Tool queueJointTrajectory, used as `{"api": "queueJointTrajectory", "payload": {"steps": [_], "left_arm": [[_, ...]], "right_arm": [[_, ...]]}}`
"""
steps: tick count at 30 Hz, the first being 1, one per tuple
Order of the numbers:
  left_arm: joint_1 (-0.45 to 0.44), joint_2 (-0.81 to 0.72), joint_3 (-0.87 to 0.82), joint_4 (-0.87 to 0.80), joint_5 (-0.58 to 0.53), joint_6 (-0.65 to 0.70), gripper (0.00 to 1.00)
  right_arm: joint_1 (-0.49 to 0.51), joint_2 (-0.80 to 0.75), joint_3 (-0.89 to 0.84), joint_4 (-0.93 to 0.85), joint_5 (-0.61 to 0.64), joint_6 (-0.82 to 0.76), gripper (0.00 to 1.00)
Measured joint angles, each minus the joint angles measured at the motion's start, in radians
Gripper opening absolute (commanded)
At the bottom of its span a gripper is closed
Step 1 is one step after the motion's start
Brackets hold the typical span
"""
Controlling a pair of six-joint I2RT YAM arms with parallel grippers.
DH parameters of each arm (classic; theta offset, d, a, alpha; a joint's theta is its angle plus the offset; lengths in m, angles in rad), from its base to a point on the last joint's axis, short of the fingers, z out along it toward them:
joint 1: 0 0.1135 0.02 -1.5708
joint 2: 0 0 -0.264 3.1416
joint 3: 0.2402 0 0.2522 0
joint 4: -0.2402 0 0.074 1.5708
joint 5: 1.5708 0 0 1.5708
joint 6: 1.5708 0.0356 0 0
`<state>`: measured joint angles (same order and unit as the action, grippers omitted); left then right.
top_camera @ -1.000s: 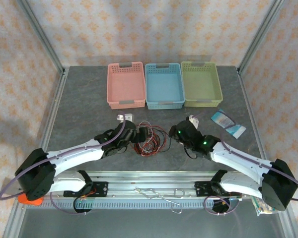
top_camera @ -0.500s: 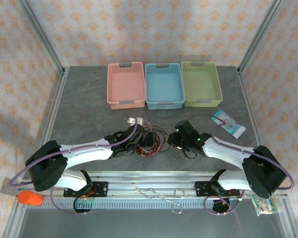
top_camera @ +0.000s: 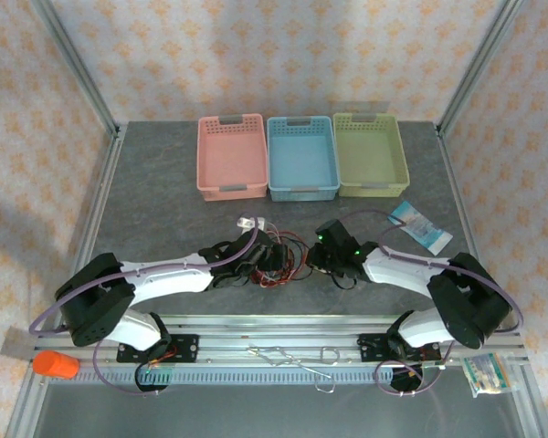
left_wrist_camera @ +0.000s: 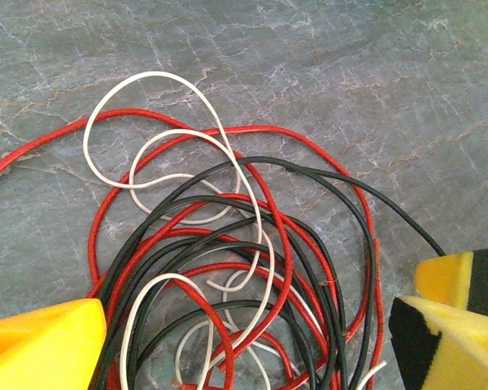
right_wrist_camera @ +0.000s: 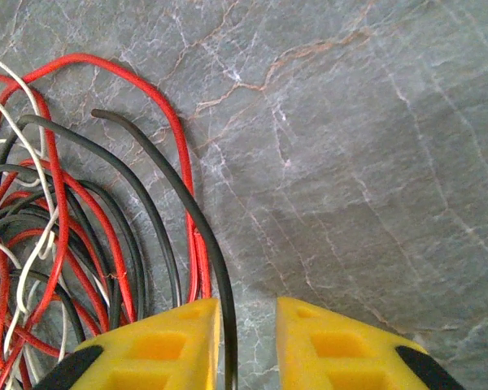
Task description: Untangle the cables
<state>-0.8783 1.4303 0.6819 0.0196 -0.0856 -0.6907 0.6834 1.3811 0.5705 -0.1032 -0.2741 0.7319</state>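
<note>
Your left gripper (left_wrist_camera: 260,317) gapes wide over the cables (left_wrist_camera: 228,236), while your right gripper (right_wrist_camera: 246,313), jaws narrowly apart, straddles the black cable (right_wrist_camera: 197,213), presumably to draw it free.

Red, black and white cables (left_wrist_camera: 236,244) lie tangled in overlapping loops.

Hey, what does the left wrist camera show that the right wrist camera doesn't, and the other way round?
Left wrist view: broad loops of thin white wire, and the left pincer standing wide open. Right wrist view: a thin black cable with its free end lying loose, running down between the narrowly parted fingers of the right pincer. Both: the tangled red, black and white cables on the grey marbled tabletop.
</note>
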Motion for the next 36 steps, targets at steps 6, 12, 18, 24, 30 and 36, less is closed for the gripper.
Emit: {"api": "queueJointTrajectory", "payload": {"steps": [6,12,18,24,30,36], "left_arm": [[0.0,0.024,0.025,-0.001,-0.005,0.0,0.99],[0.0,0.054,0.057,-0.003,-0.004,0.008,0.99],[0.0,0.069,0.072,0.005,0.023,0.023,0.99],[0.0,0.074,0.072,0.04,0.062,0.039,0.99],[-0.008,0.095,0.072,0.046,0.061,0.064,0.99],[-0.025,0.122,0.072,0.029,0.046,0.098,0.99]], "right_arm": [[0.0,-0.002,0.0,0.014,-0.007,0.002,0.07],[0.0,-0.09,-0.008,0.034,-0.011,-0.005,0.0],[0.0,-0.24,-0.045,0.076,-0.02,-0.031,0.0],[0.0,-0.316,-0.051,0.085,-0.026,-0.063,0.0],[0.0,-0.362,-0.051,0.085,-0.014,-0.077,0.0],[0.0,-0.405,-0.051,0.08,0.014,-0.08,0.0]]}}
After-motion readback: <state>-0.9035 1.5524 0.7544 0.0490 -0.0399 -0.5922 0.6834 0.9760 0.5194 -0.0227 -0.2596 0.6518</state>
